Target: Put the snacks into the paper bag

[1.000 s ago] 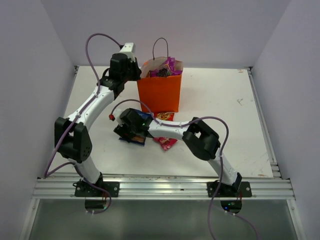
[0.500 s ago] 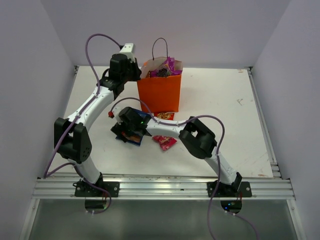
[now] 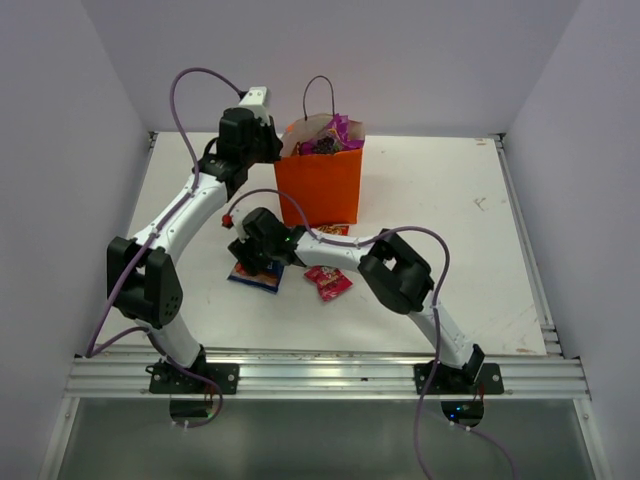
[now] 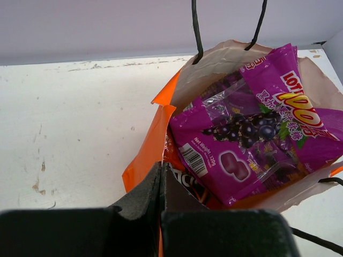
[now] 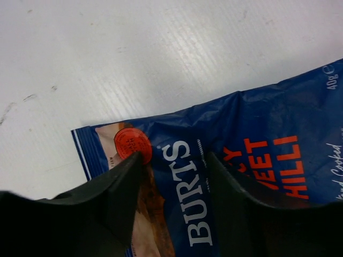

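The orange paper bag (image 3: 320, 188) stands upright at the back of the table. My left gripper (image 3: 273, 150) is shut on its left rim (image 4: 155, 134), its fingers (image 4: 144, 198) pressed together. A purple bag (image 4: 252, 139) lies on top inside, with a dark packet (image 4: 188, 183) under it. The blue bag (image 3: 253, 277) lies flat on the table in front of the paper bag. My right gripper (image 3: 256, 252) hangs open right over the blue bag (image 5: 257, 118), jaws apart with a finger (image 5: 120, 182) on each side of its printed name. A small pink-red packet (image 3: 330, 283) lies to the right.
A red-yellow packet (image 3: 333, 231) lies at the paper bag's foot, partly behind my right arm. The paper bag's thin black handles (image 4: 195, 27) stand up above the rim. White walls close in the table (image 3: 450, 220) at the back and sides.
My right gripper has shifted a little left and toward the paper bag, so more of the blue bag shows at its near side. The left arm has stayed put.
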Motion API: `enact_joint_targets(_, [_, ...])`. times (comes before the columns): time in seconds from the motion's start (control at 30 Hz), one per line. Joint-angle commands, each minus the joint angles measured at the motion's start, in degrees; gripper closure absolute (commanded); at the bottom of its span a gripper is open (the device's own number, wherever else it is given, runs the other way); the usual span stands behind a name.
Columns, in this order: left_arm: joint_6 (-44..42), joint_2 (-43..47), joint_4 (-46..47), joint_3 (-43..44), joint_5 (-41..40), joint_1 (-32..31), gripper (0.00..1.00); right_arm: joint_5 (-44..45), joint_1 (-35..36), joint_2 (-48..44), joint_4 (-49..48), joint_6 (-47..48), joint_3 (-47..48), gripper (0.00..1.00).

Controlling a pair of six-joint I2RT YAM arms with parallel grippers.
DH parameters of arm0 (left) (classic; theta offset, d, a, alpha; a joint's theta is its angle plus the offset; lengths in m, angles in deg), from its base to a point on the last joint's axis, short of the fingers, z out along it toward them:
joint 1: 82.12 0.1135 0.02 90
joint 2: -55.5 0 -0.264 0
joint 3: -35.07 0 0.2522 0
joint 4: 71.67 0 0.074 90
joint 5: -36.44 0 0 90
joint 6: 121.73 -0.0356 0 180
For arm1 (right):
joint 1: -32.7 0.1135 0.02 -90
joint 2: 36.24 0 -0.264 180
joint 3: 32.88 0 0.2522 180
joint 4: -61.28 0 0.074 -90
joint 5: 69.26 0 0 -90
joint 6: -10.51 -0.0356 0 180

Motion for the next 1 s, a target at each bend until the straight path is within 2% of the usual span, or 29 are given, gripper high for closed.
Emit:
enact_joint_targets(0.0, [-1.0, 3.2, 1.9, 0.1, -0.5, 0.0, 1.0, 4.4, 1.9, 9.4, 19.7, -2.7, -2.6, 0.48])
enact_joint_targets(0.13, [-1.0, 3.5, 2.1, 0.1, -0.5, 0.0, 1.0, 9.2, 3.1, 11.6, 23.9, -1.9, -2.6, 0.53])
enact_joint_targets(0.3, [-1.0, 3.4, 2.1, 0.1, -0.7, 0.1, 1.0, 10.6, 3.5, 13.1, 25.4, -1.9, -3.0, 0.58])
enact_joint_targets(0.33, [-0.9, 3.4, 2.1, 0.1, -0.5, 0.1, 1.0, 10.6, 3.5, 13.8, 25.7, -1.9, -2.9, 0.62])
enact_joint_targets(0.4, [-1.0, 3.4, 2.2, 0.0, -0.6, 0.1, 1.0, 11.2, 3.6, 14.2, 26.1, -2.2, -3.1, 0.83])
enact_joint_targets(0.43, [-1.0, 3.5, 2.1, 0.0, -0.6, 0.1, 1.0, 11.3, 3.7, 14.4, 26.4, -2.2, -3.2, 1.0])
enact_joint_targets(0.6, [-0.9, 3.2, 2.2, 0.2, -0.6, 0.1, 1.0, 12.1, 3.7, 11.1, 25.9, -1.6, -5.8, 1.0])
enact_joint_targets(0.73, [-0.9, 2.5, 1.7, 1.5, -0.9, 0.1, 1.0, 13.6, 3.6, -2.6, 25.0, -1.3, -15.1, 1.0])
enact_joint_targets(0.77, [-0.9, 2.4, 1.6, 1.6, -0.9, 0.1, 1.0, 13.9, 3.6, -11.1, 25.3, -1.8, -16.7, 1.0])
enact_joint_targets(0.8, [-0.9, 2.3, 1.5, 1.7, -1.0, 0.2, 1.0, 14.1, 3.7, -15.3, 27.1, -2.6, -18.2, 1.0])
enact_joint_targets(0.83, [-0.9, 2.3, 1.5, 1.7, -1.1, 0.2, 1.0, 14.9, 3.6, -19.1, 28.8, -3.1, -17.8, 1.0])
enact_joint_targets(0.87, [-0.9, 2.3, 1.5, 1.7, -1.0, 0.2, 1.0, 15.4, 3.7, -27.1, 31.0, -4.2, -16.7, 1.0])
enact_joint_targets(0.97, [-0.9, 2.3, 1.5, 1.9, -1.1, 0.2, 1.0, 16.9, 3.7, -35.5, 39.5, -6.9, -8.2, 1.0])
